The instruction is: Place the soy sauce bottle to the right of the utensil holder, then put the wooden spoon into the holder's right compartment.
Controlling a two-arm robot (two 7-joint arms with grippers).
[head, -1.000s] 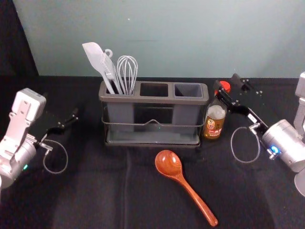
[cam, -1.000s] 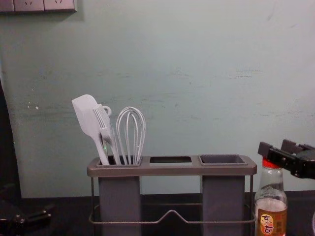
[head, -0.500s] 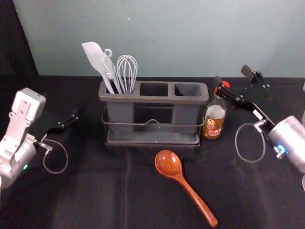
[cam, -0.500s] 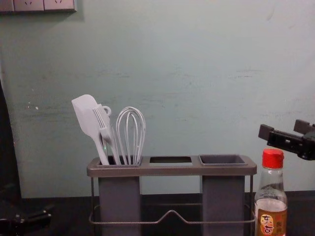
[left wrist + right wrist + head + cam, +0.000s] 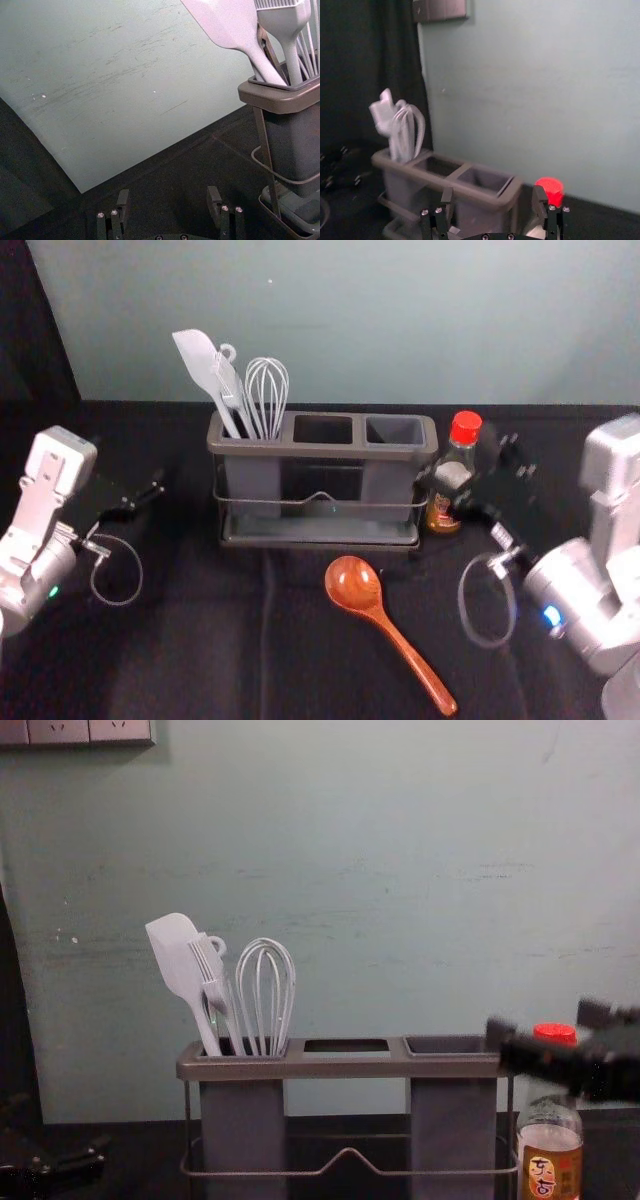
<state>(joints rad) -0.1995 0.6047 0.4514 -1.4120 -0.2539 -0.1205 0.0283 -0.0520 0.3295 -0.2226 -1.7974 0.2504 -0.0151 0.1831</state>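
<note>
The soy sauce bottle (image 5: 442,512), red-capped, stands upright just right of the utensil holder (image 5: 320,449); in the right wrist view its cap (image 5: 550,190) is by one finger. My right gripper (image 5: 467,461) is open in front of the bottle's upper part, overlapping it in the head view; in the right wrist view my right gripper (image 5: 492,195) holds nothing. The wooden spoon (image 5: 354,583) lies in front of the holder, handle toward the near right. My left gripper (image 5: 155,485) idles left of the holder; in its wrist view the left gripper (image 5: 168,196) is open and empty.
A white spatula (image 5: 175,955), a brush and a whisk (image 5: 265,975) stand in the holder's left compartment. The middle and right compartments hold nothing visible. A wall (image 5: 400,320) rises behind the black-covered table (image 5: 180,660).
From above the bottle's cap, my right gripper has come leftward, closer to the robot. It stays open. The bottle, the spoon and the left arm have not visibly moved.
</note>
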